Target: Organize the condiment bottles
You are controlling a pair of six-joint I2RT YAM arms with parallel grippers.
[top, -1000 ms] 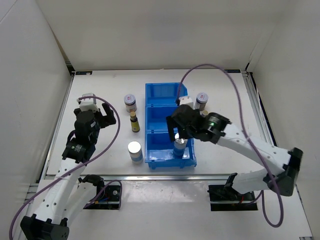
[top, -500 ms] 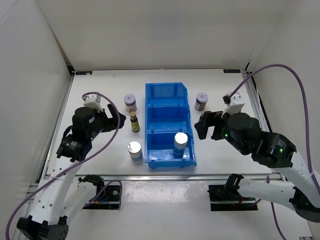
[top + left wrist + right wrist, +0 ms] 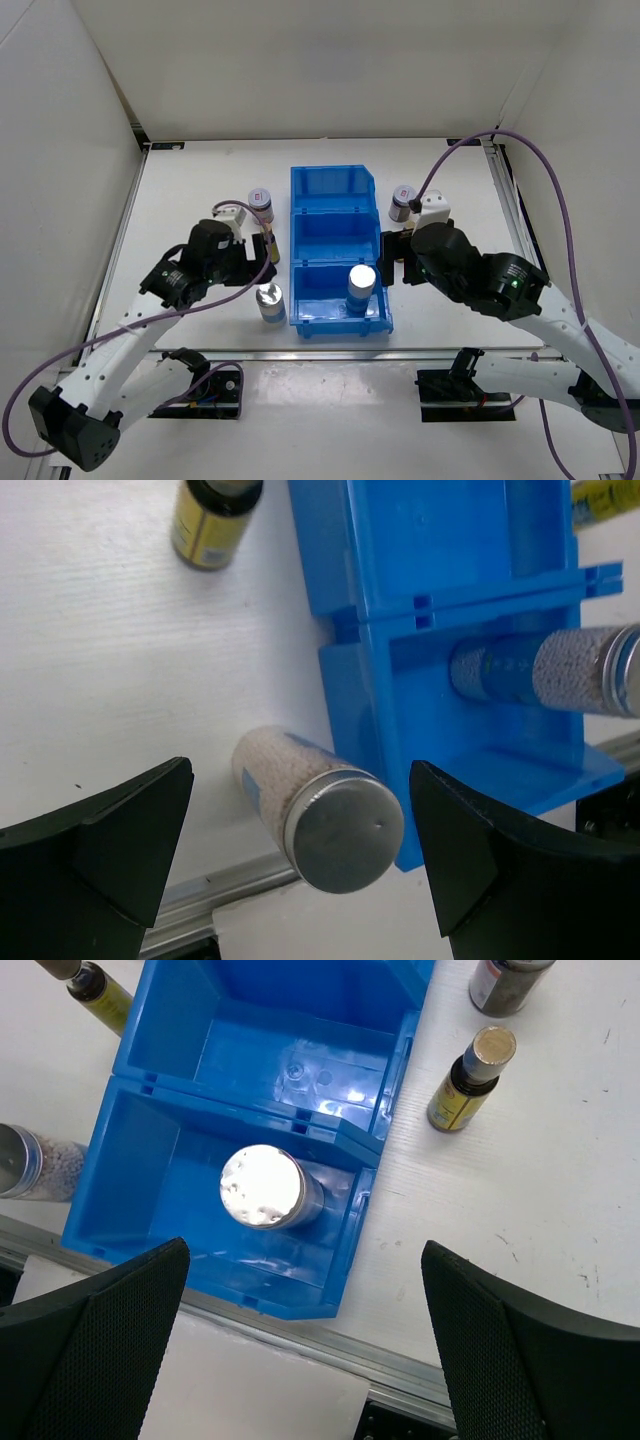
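A blue divided bin (image 3: 335, 176) sits mid-table. One white-blue cylinder (image 3: 361, 283) stands in its nearest compartment, seen from above as a bright silver top (image 3: 261, 1187). The second cylinder (image 3: 269, 302) stands on the table just left of the bin. My left gripper (image 3: 256, 268) hovers over it, open, with the cylinder (image 3: 318, 807) still below and beyond the fingertips. My right gripper (image 3: 398, 260) hangs open and empty above the bin's right edge. A slim yellow-labelled bottle (image 3: 470, 1080) and a dark jar (image 3: 402, 203) stand right of the bin. Another jar (image 3: 261, 203) and yellow bottle (image 3: 212, 520) stand to its left.
The bin's middle and far compartments (image 3: 330, 205) hold nothing. A metal rail (image 3: 420, 1360) runs along the table's near edge, close to the bin's front wall (image 3: 480, 770). White walls enclose the table on three sides.
My right gripper has come up out of the near compartment, leaving the cylinder standing there. My left gripper has swung right and nearer, over the cylinder beside the bin.
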